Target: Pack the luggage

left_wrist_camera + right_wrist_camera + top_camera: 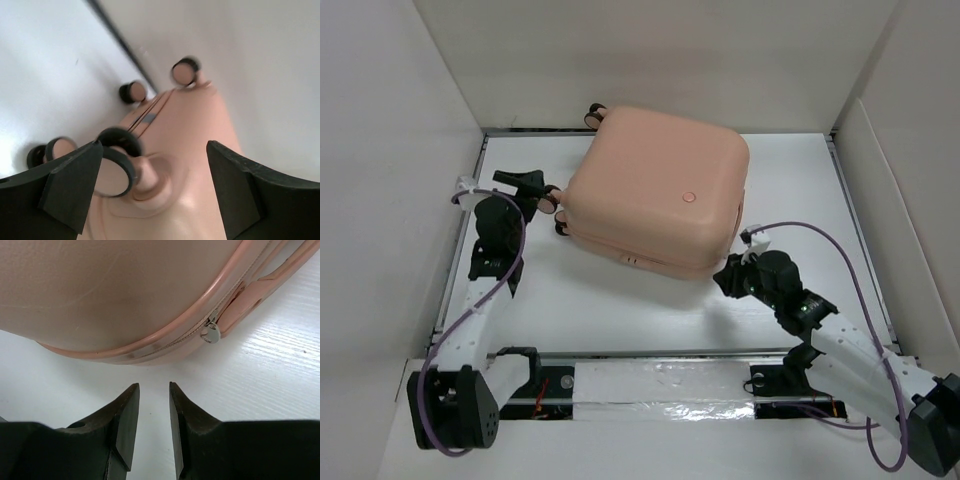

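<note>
A flat white tabletop (620,310) lay boxed in by plain white panel walls (650,60) under soft, even light.

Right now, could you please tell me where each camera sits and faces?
Top external: above and behind the robot, looking down on the peach-pink hard-shell suitcase; left hand and right hand show.
Left wrist: on the left arm, facing the suitcase's pink-and-black caster wheels; wide-open black fingers show.
Right wrist: low over the white table, facing the suitcase's zipper seam; narrowly parted fingers show.
All share the suitcase.
</note>
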`<state>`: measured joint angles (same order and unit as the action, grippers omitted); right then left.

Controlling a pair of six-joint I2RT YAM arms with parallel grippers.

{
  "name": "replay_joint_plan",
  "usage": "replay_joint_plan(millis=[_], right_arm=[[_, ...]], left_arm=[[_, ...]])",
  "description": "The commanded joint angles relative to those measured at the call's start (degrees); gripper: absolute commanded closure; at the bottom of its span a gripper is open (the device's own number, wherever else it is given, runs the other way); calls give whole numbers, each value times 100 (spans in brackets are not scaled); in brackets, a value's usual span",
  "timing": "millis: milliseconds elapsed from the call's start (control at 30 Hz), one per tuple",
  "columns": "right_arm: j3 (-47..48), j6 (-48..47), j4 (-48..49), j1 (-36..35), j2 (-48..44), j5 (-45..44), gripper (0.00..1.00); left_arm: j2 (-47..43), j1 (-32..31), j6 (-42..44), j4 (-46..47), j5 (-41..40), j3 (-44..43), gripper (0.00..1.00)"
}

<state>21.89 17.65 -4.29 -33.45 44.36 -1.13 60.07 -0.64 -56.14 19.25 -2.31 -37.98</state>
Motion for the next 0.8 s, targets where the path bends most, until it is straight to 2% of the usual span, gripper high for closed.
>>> replay_joint_plan(millis=[0, 33, 67, 100, 167, 267, 300, 333, 400, 433, 467, 500, 533, 567, 600, 633, 667, 700, 767], right_arm=[[17, -25, 254, -117, 20, 280, 64], [-9, 19, 306, -187, 46, 297, 64], [-35, 45, 359, -188, 186, 323, 64], [-36, 54, 585, -240, 300, 350, 65], [51, 46, 928, -319, 599, 481, 67], [272, -7, 1323, -678, 1179, 289, 71], [359, 10, 1387, -732, 1311, 184, 72], [412, 37, 1405, -785, 1330, 70, 73], [378, 54, 1842, -786, 1304, -185, 73], [230, 63, 2079, -786, 1329, -247, 73], [158, 20, 2552, -786, 1365, -213, 71], [219, -42, 2443, -786, 1417, -117, 70], [463, -68, 2242, -786, 1452, -107, 70], [561, -121, 1701, -786, 1418, -142, 68], [579, -139, 1547, -786, 1339, -229, 66], [466, -139, 1459, -786, 1199, -230, 62], [378, -130, 1266, -786, 832, -248, 60], [282, -43, 1160, -786, 594, -326, 60], [-138, 71, 1097, -725, -124, -502, 59]], left_arm=[[-924, 29, 84, 509, -771, -8, 17], [-1040, 29, 173, 580, -667, 18, 24], [-1163, -240, 269, 633, -631, 10, 54], [-1347, -435, 575, 746, -613, 10, 72], [-1428, -830, 779, 914, -298, 88, 100], [-1393, -1849, 1227, 1125, -243, 308, 100], [-1402, -2495, 1367, 1125, -453, 378, 100], [-1454, -2815, 1639, 1143, -968, 535, 100], [-1708, -3500, 1913, 1413, -1428, 799, 100], [-1736, -4261, 1992, 1528, -1892, 1070, 100], [-1753, -4634, 2115, 1643, -2044, 1204, 100], [-1666, -5038, 2177, 1783, -2211, 1361, 100], [-1570, -5486, 2264, 1854, -2813, 1537, 100], [-1456, -6456, 2335, 1759, -3272, 1600, 100], [-1185, -6936, 2327, 1689, -3807, 1687, 100], [-1043, -7358, 2292, 1705, -4691, 1888, 100], [-885, -7910, 2187, 1688, -5022, 1943, 100], [-622, -8003, 1864, 1427, -5191, 1934, 100], [-375, -8004, 1625, 1371, -4947, 1934, 100]])
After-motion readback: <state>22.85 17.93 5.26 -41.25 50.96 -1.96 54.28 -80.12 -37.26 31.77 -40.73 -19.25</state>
